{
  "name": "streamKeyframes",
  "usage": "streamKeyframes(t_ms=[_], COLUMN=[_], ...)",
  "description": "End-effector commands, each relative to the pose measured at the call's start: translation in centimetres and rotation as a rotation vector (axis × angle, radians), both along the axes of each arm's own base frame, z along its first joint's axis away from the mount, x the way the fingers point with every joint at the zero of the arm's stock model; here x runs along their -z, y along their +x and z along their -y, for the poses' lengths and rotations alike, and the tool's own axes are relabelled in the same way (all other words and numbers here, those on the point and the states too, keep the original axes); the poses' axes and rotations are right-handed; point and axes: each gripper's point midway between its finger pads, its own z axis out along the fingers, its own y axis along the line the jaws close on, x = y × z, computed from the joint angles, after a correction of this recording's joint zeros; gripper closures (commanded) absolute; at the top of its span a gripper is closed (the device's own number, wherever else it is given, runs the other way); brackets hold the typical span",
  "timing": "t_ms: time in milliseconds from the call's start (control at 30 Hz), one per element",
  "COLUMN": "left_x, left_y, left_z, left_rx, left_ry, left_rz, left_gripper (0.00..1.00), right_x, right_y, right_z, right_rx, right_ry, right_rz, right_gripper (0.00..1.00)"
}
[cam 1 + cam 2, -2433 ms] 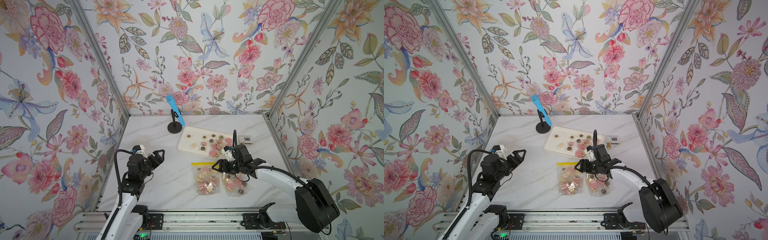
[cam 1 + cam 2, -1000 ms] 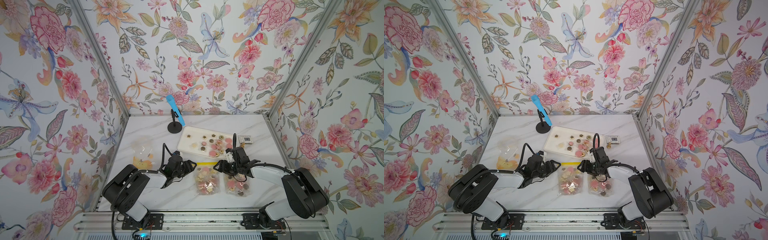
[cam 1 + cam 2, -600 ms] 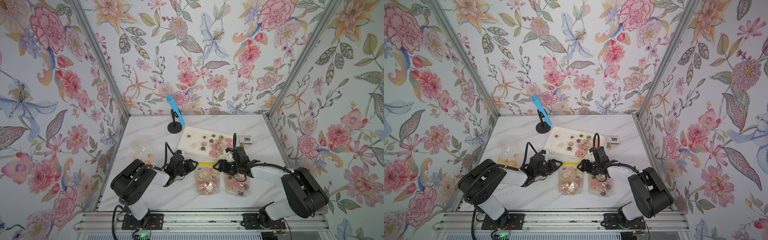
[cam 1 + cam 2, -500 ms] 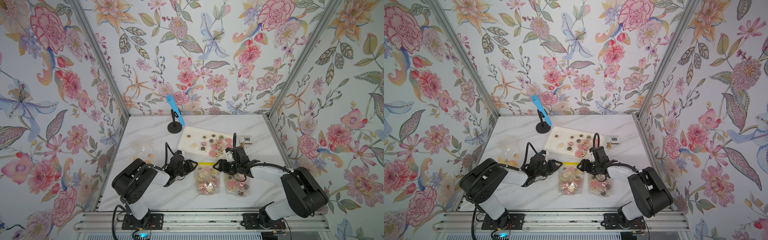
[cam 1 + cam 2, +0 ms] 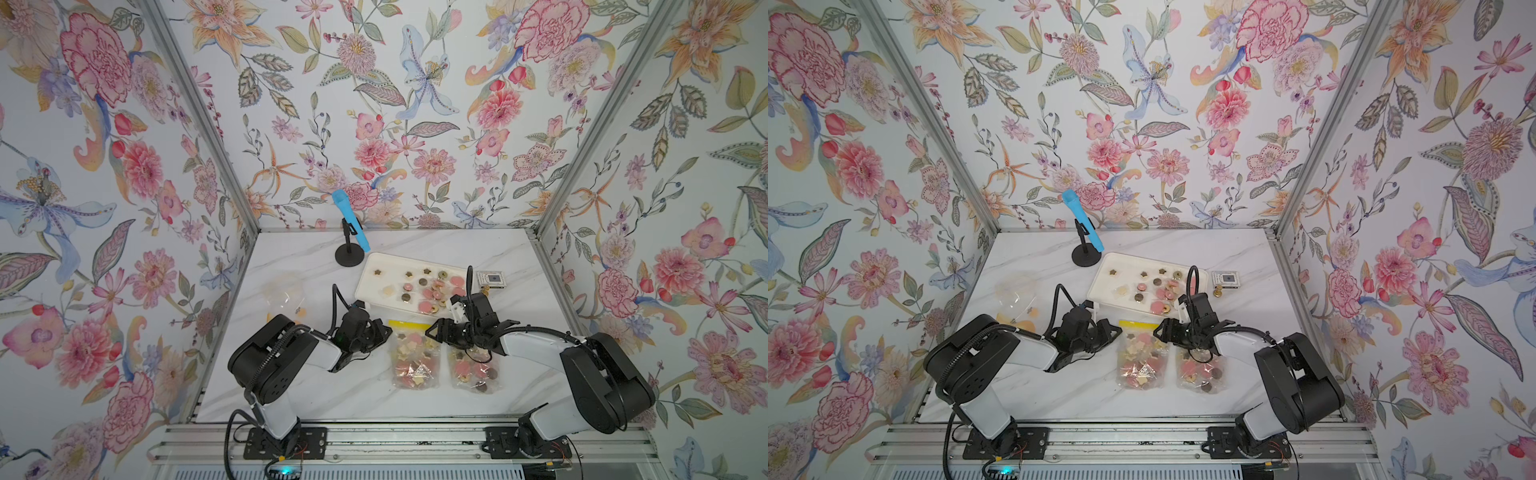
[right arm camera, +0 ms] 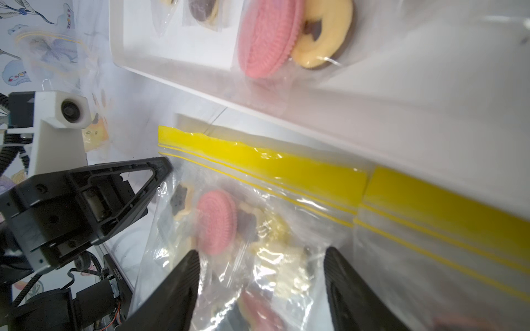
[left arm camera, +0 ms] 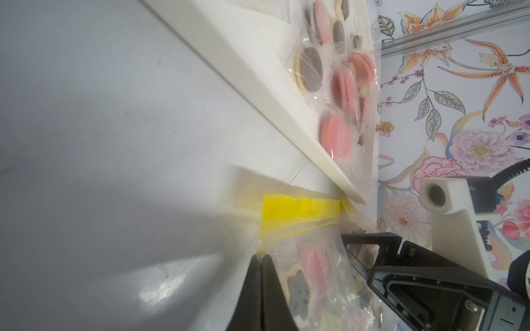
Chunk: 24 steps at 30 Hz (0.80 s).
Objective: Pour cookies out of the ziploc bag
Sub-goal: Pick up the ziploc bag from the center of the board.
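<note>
2 ziploc bags point(image 5: 413, 361) full of cookies point(image 6: 216, 222) lie side by side on the marble table point(image 5: 299, 386), just before 1 white tray point(image 5: 374, 291) holding more. The left gripper point(image 7: 260, 262) is clamped closed at 1 bag's corner; whether it pinches plastic is unclear. The right gripper point(image 6: 262, 252) gapes over that bag. Only the top and right wrist views show a 3rd, crumpled bag point(image 5: 284, 293); only the wrist views show clear wrappers point(image 6: 259, 86).
</note>
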Motion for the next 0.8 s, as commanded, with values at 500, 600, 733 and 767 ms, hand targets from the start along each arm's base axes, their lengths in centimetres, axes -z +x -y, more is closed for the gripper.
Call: streamKeyframes(t_ms=[500, 600, 733, 767], left_x=[-9.8, -12.3, -14.7, -15.5], left_y=[2.8, 2.5, 1.9, 1.7], left_z=[2.9, 3.0, 2.9, 3.0], left_rx=[0.286, 0.327, 0.386, 0.405], left_ry=[0.222, 0.236, 0.262, 0.265], left_rz=[0.389, 0.462, 0.543, 0.569], left_gripper=[1.0, 1.0, 1.0, 1.0], right_x=[-9.8, -10.9, -11.8, -12.0], right_y=[0.7, 0.9, 1.1, 1.1], right_z=[1.3, 1.5, 1.3, 1.1], right_rx=[-0.176, -0.204, -0.244, -0.257], right_ry=[-0.027, -0.051, -0.055, -0.046], right_rz=[0.444, 0.528, 0.621, 0.64], right_gripper=[0.31, 0.31, 0.31, 0.32])
